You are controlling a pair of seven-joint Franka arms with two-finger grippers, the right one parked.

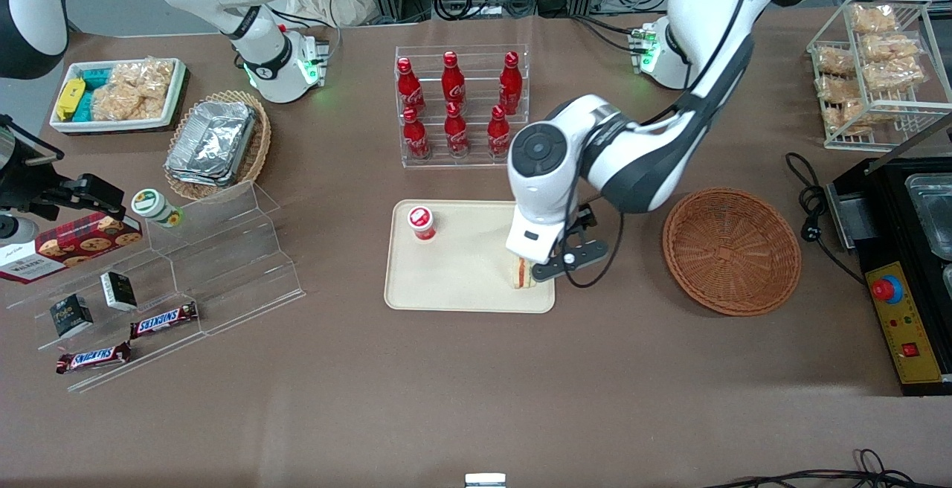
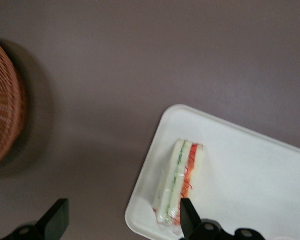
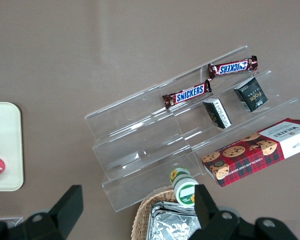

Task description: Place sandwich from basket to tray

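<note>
Hovering over the beige tray (image 1: 461, 280) on a brown tabletop (image 1: 446, 384), my tool (image 2: 122, 220) hangs spread; the sandwich (image 2: 181, 181) lies on the tray's corner nearest the wicker basket (image 1: 731, 250).

Woven wicker basket (image 1: 731, 251), smooth tray (image 1: 454, 280)

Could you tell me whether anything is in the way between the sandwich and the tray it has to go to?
Nothing visible is: the sandwich already lies on the tray, near its corner toward the basket. The tool is above it, open, one finger beside the sandwich.
</note>
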